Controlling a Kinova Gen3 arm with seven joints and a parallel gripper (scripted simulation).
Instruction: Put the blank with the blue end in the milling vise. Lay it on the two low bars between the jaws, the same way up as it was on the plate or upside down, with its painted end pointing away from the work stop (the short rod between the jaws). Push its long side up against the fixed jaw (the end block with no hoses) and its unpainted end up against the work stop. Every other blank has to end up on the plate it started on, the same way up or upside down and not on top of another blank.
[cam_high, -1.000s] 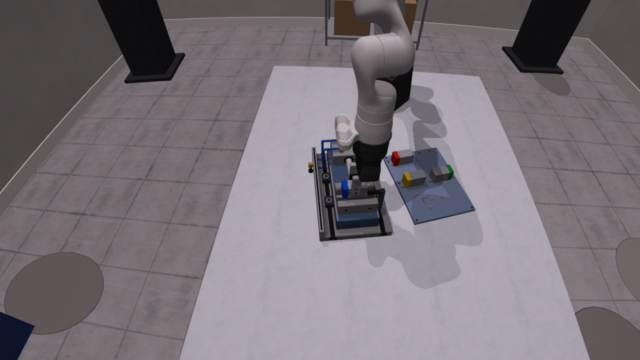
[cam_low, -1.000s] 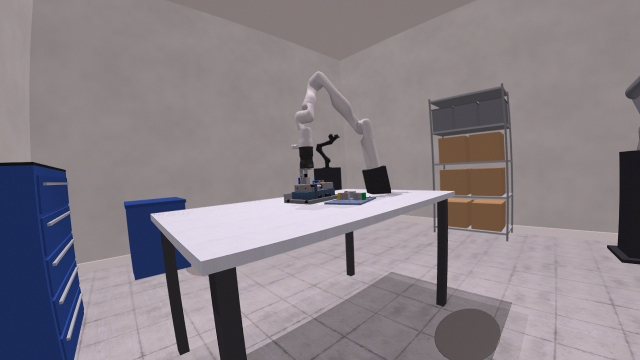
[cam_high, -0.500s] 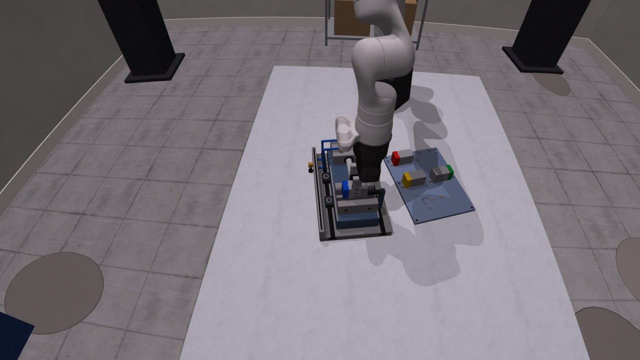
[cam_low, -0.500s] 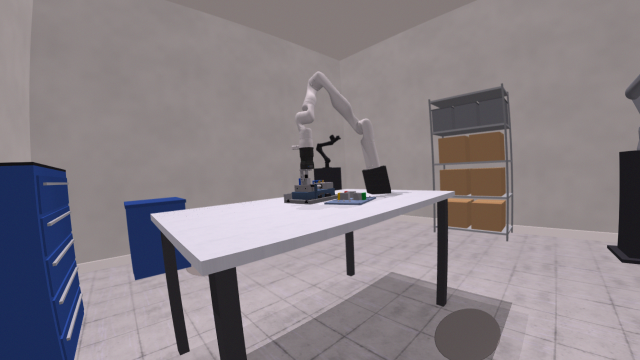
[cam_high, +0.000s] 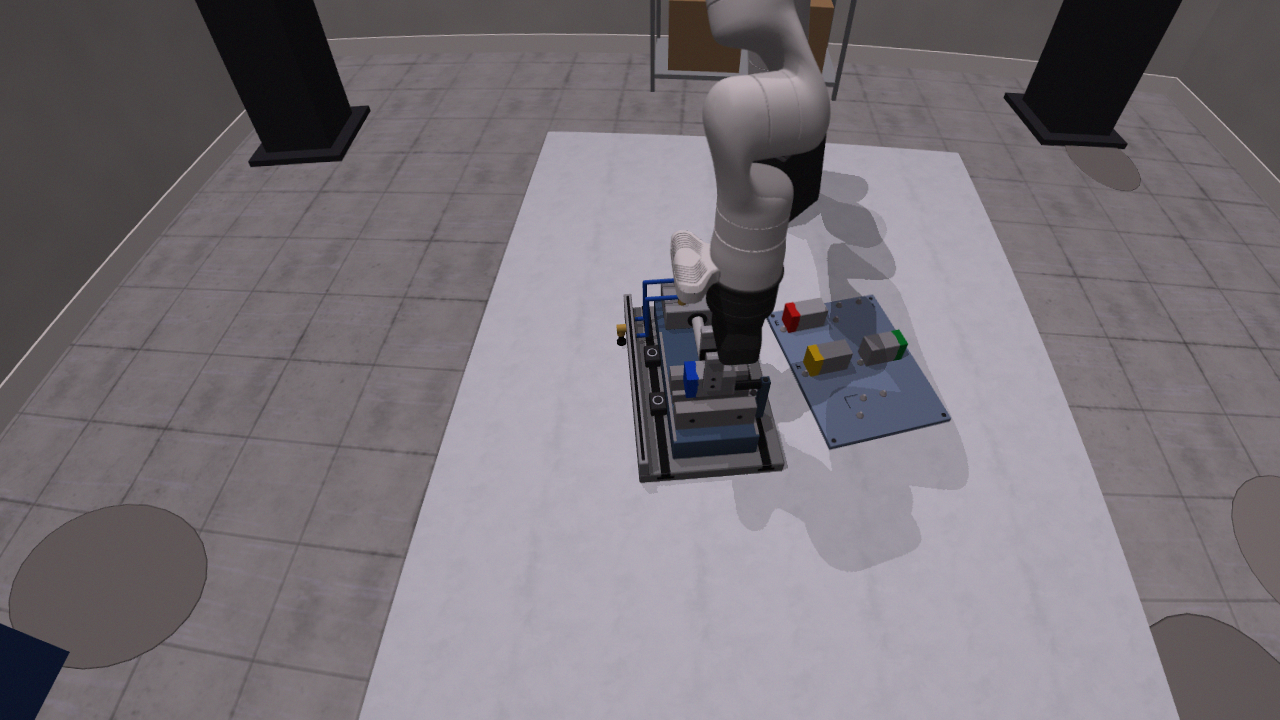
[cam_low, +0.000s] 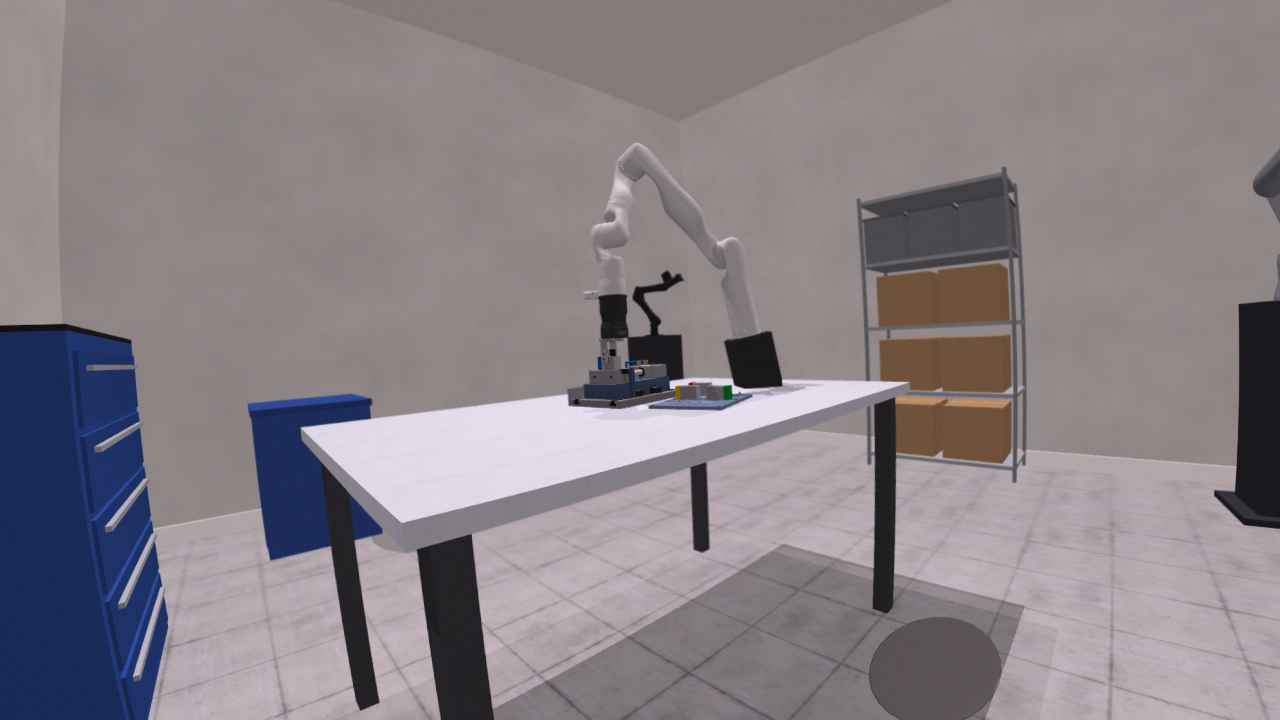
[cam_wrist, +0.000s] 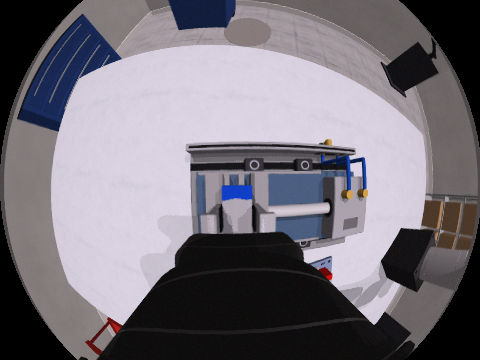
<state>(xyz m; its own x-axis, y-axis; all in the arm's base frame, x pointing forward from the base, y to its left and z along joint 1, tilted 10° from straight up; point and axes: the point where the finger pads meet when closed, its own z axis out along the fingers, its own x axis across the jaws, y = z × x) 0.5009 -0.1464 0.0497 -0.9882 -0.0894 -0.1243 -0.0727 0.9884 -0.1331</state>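
White, rounded arm (cam_high: 750, 237) (cam_low: 611, 268) (black wrist).

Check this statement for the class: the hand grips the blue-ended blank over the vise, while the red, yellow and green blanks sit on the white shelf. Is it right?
Not quite: the red, yellow and green blanks sit on the blue plate, as the top view shows. The rest stands.

Three blanks (cam_high: 834, 357) on plate (cam_high: 881, 420)
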